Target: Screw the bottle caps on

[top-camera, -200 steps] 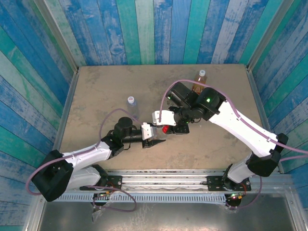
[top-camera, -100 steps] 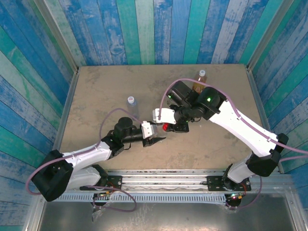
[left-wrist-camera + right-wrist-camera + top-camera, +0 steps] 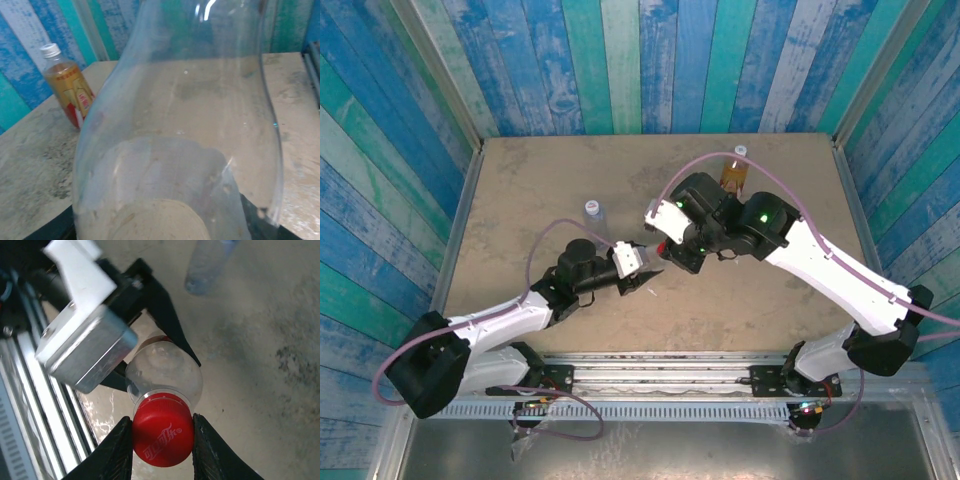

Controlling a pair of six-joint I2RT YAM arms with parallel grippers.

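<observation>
My right gripper (image 3: 162,432) is shut on the red bottle cap (image 3: 163,427), which sits on the mouth of a clear bottle (image 3: 163,371). My left gripper (image 3: 642,266) is shut on that bottle's body, its black fingers (image 3: 167,320) on either side of it. The clear bottle (image 3: 185,115) takes up most of the left wrist view. An amber bottle (image 3: 70,95) with an orange label and a white cap (image 3: 50,49) stands upright at the back right of the table (image 3: 520,190). A bluish clear bottle (image 3: 592,213) with a pale cap stands left of centre.
Blue and green plank walls (image 3: 620,60) close the table in on three sides. A metal rail (image 3: 660,365) with both arm bases runs along the near edge. Bare tabletop lies at the far left and the near right.
The right arm turned its gripper and brought the red cap over the clear bottle's mouth. The left gripper tilted the bottle up towards it. Both grips tightened a little.
</observation>
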